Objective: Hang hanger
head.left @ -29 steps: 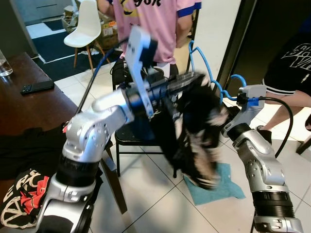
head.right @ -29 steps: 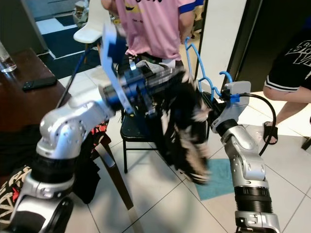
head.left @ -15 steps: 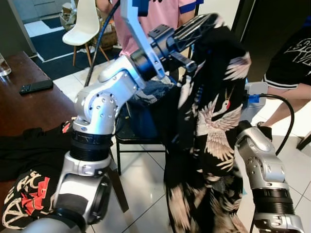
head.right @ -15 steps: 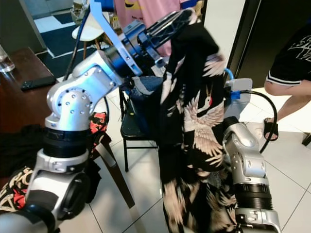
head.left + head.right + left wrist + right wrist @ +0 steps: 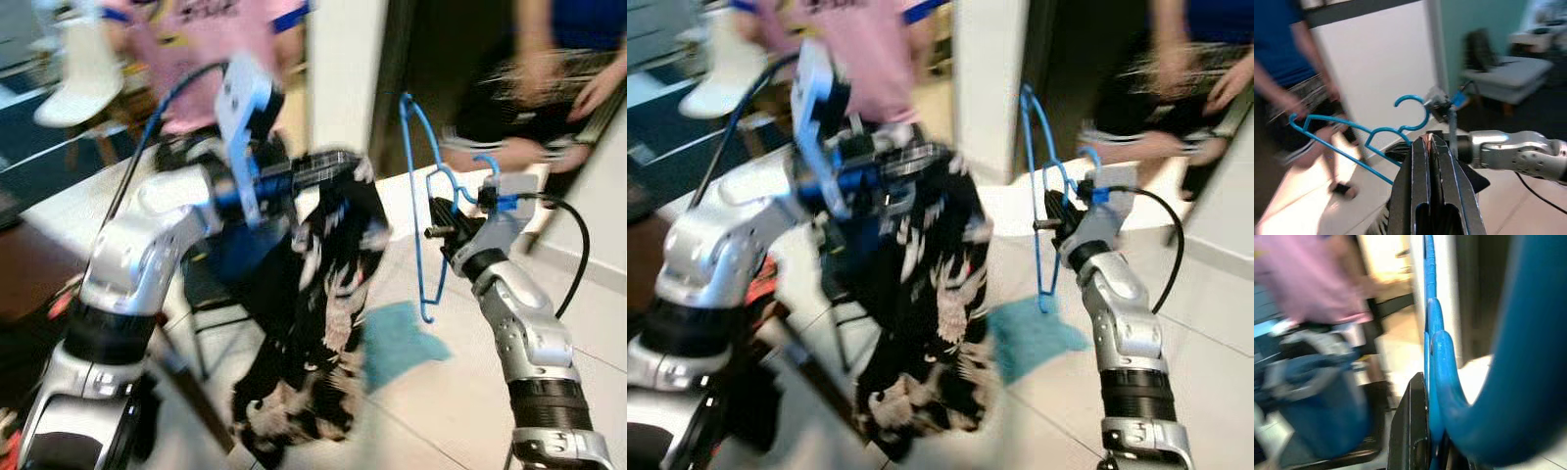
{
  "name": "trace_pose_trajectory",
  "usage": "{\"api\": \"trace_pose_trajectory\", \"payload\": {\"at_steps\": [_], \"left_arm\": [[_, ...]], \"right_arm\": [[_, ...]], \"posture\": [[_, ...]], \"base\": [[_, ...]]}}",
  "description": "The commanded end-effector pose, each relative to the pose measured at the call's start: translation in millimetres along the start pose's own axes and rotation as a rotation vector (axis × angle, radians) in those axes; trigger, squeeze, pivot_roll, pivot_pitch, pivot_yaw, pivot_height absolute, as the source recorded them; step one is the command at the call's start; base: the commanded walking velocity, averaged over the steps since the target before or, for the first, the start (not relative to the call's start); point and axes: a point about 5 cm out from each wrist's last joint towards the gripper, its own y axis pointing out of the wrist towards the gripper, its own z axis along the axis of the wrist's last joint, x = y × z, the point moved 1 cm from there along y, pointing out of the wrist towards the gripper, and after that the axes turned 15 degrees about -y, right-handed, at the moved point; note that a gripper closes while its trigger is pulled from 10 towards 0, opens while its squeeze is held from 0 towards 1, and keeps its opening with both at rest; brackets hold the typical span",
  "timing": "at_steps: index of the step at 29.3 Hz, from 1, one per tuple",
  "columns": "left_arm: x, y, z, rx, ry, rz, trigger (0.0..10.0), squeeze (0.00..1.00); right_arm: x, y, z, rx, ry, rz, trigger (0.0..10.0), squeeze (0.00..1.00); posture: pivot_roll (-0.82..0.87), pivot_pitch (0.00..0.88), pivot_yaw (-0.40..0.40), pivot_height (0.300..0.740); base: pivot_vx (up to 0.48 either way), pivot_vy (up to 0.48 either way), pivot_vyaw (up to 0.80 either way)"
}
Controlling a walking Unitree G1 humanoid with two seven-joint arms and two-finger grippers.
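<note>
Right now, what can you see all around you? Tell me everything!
Hanger: one, blue, held up in the right pincer.
Shirt: one, black with pale birds, hanging from the left pincer.
Cloth: one, teal, on the tiled floor.
Chairs: two, one white, far off on the left, one black, behind the shirt.
People: two, one in a pink top behind the shirt, one in a blue top on the right.
Left pincer: one, black, shut on the shirt.
Right pincer: one, black, shut on the hanger.
</note>
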Motion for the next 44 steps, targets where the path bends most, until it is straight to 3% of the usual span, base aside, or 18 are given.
{"api": "trace_pose_trajectory", "payload": {"at_steps": [1,9,10,13,15,20,23,25,27,28,29,31,32,33,34,39,44], "left_arm": [[7.6,0.6,3,0.016,0.033,-0.042,10.0,0.0],[-3.0,3.0,-13,-0.055,0.064,0.039,10.0,0.0],[-13.8,-2.6,-18,-0.132,0.156,0.104,10.0,0.0],[-19.7,-5.6,-20,-0.178,0.212,0.137,10.0,0.0],[-35.3,-13.7,-27,-0.299,0.352,0.226,10.0,0.0],[-53.5,-21.0,-33,-0.305,0.386,0.369,10.0,0.0],[-61.1,-26.6,-42,-0.221,0.276,0.479,10.0,0.0],[-61.1,-26.6,-42,-0.221,0.276,0.479,10.0,0.0],[-61.1,-34.4,-63,-0.113,0.099,0.57,10.0,0.0],[-61.1,-34.4,-63,-0.113,0.099,0.57,10.0,0.0],[-58.8,-46.5,-95,-0.061,-0.063,0.658,10.0,0.0],[-58.8,-46.5,-95,-0.061,-0.063,0.658,10.0,0.0],[-57.5,-51.7,-109,-0.059,-0.116,0.693,10.0,0.0],[-57.5,-51.7,-109,-0.059,-0.116,0.693,10.0,0.0],[-53.6,-60.4,-136,-0.096,-0.161,0.746,10.0,0.0],[-50.4,-64.6,-151,-0.132,-0.161,0.767,10.0,0.0],[-50.0,-65.0,-151,-0.149,-0.141,0.76,10.0,0.0]], "right_arm": [[-3.3,2.2,-3,-0.023,0.0,0.008,10.0,0.0],[-3.1,3.8,-4,-0.034,-0.01,0.0,10.0,0.0],[-1.6,3.5,-5,-0.04,-0.015,-0.005,10.0,0.0],[-0.7,3.2,-6,-0.043,-0.019,-0.007,10.0,0.0],[1.6,2.5,-7,-0.053,-0.039,-0.01,10.0,0.0],[0.3,1.7,-11,-0.081,-0.094,0.009,10.0,0.0],[-4.0,0.2,-15,-0.099,-0.111,0.037,10.0,0.0],[-4.0,0.2,-15,-0.099,-0.111,0.037,10.0,0.0],[-8.9,-3.8,-20,-0.127,-0.143,0.08,10.0,0.0],[-8.9,-3.8,-20,-0.127,-0.143,0.08,10.0,0.0],[-9.9,-7.9,-27,-0.157,-0.171,0.114,10.0,0.0],[-9.9,-7.9,-27,-0.157,-0.171,0.114,10.0,0.0],[-9.3,-9.2,-29,-0.167,-0.184,0.123,10.0,0.0],[-9.3,-9.2,-29,-0.167,-0.184,0.123,10.0,0.0],[-6.6,-11.1,-32,-0.181,-0.195,0.132,10.0,0.0],[-3.6,-11.3,-32,-0.187,-0.2,0.135,10.0,0.0],[-6.1,-9.7,-30,-0.179,-0.192,0.139,10.0,0.0]], "posture": [[0.03,0.025,0.033,0.74],[0.03,0.021,0.036,0.74],[0.02,0.021,0.037,0.74],[0.02,0.022,0.039,0.74],[0.02,0.02,0.039,0.74],[0.01,0.017,0.043,0.74],[0.0,0.023,0.042,0.74],[0.0,0.023,0.042,0.74],[-0.03,0.008,0.027,0.74],[-0.03,0.008,0.027,0.74],[-0.04,0.0,0.006,0.74],[-0.04,0.0,0.006,0.74],[-0.05,0.0,-0.001,0.74],[-0.05,0.0,-0.001,0.74],[-0.05,0.0,-0.024,0.74],[-0.05,0.0,-0.031,0.74],[-0.03,0.0,-0.032,0.74]], "base": [[0.0,0.0,-0.8],[0.0,0.0,-0.8],[0.0,0.0,-0.8],[0.0,0.0,-0.8],[0.0,0.0,-0.8],[0.0,0.0,-0.8],[0.0,0.0,-0.8],[0.0,0.0,-0.8],[0.0,0.0,-0.8],[0.0,0.0,-0.8],[0.0,0.0,-0.8],[0.0,0.0,-0.8],[0.0,0.0,-0.8],[0.0,0.0,-0.8],[0.0,0.0,-0.8],[0.0,0.0,-0.8],[0.0,0.0,-0.8]]}}
